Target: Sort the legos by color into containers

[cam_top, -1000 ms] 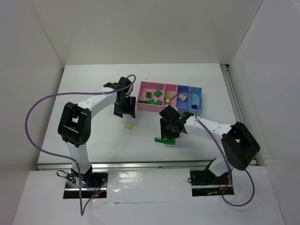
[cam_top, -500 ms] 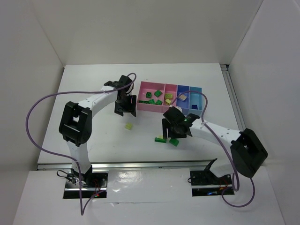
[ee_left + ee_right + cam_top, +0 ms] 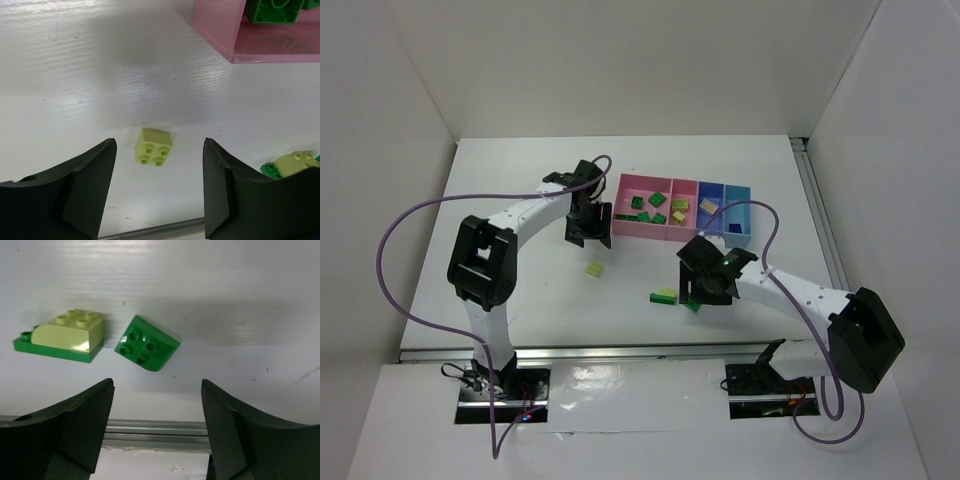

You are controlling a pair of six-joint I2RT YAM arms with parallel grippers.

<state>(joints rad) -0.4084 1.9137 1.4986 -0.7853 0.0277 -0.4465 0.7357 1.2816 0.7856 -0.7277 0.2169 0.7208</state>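
A lime-yellow lego (image 3: 594, 270) lies alone on the white table, just near of my left gripper (image 3: 588, 236). In the left wrist view the lego (image 3: 154, 147) lies ahead of the open, empty left gripper (image 3: 157, 200). My right gripper (image 3: 703, 292) is open and empty over a small green lego (image 3: 692, 304). That green lego (image 3: 146, 343) lies loose beside a lime lego stacked on a flat green one (image 3: 62, 337), ahead of the right gripper (image 3: 157, 432). The stack also shows from above (image 3: 664, 296). The containers stand in a row: two pink (image 3: 624, 225), dark blue (image 3: 712, 222), light blue (image 3: 745, 197).
The first pink bin holds several green legos (image 3: 658, 199), the second lime ones (image 3: 680, 205). The dark blue bin holds a cream one (image 3: 708, 207), the light blue a dark blue one (image 3: 735, 228). A metal rail (image 3: 155, 427) runs along the table's near edge.
My right gripper has moved right and toward the near edge. It uncovered the green pieces, now a small green lego apart from the lime-on-green stack. The left arm has not moved.
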